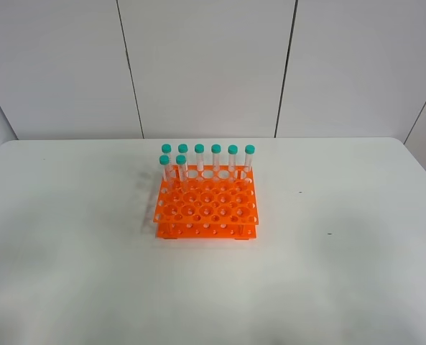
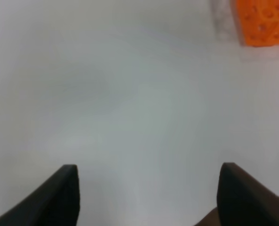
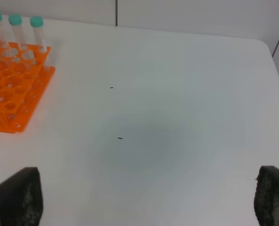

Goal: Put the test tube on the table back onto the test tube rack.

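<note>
The orange test tube rack (image 1: 207,205) stands at the middle of the white table (image 1: 69,237). Several clear test tubes with teal caps (image 1: 215,159) stand upright in its far rows. No tube lying on the table shows in any view. Neither gripper shows in the exterior high view. My left gripper (image 2: 148,167) is open and empty over bare table, with a corner of the rack (image 2: 264,21) far ahead. My right gripper (image 3: 148,169) is open and empty, with the rack (image 3: 12,89) and three capped tubes (image 3: 37,33) well off to one side.
Grey wall panels (image 1: 205,65) rise behind the table's far edge. Two tiny dark specks (image 1: 329,233) lie on the table right of the rack; they also show in the right wrist view (image 3: 120,138).
</note>
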